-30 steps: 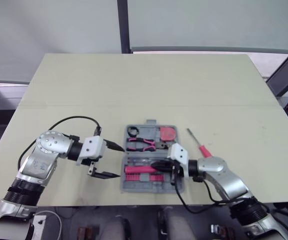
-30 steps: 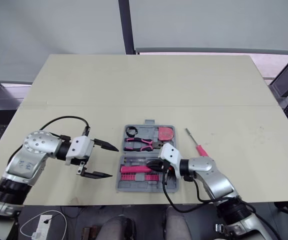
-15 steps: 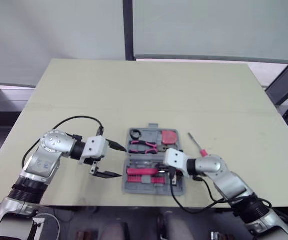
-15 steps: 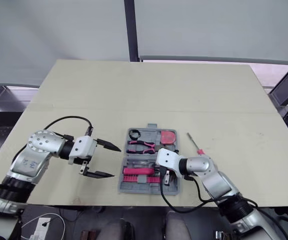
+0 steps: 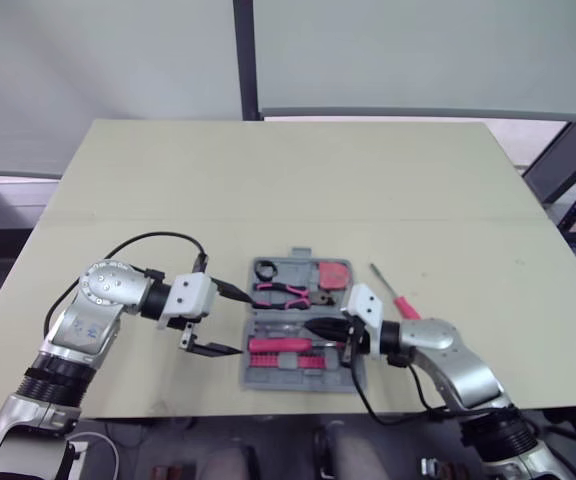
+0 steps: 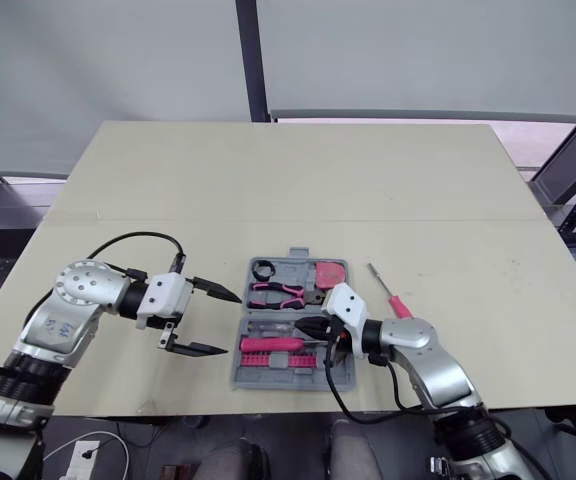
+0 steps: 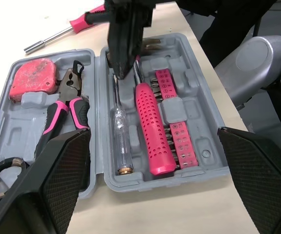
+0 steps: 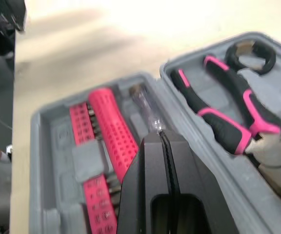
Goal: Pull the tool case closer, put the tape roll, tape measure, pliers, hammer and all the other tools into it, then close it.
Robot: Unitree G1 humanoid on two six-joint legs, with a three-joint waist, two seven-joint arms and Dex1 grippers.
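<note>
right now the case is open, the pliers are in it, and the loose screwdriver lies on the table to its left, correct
Not quite. The screwdriver lies on the table to the right of the case, not to its left; the left eye view shows it. The case is open and the pliers are in it.

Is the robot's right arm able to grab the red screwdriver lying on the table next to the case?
Probably yes. The red screwdriver lies uncovered beside that arm. But the right gripper is shut over the tool case, so it must back up and open first.
</note>
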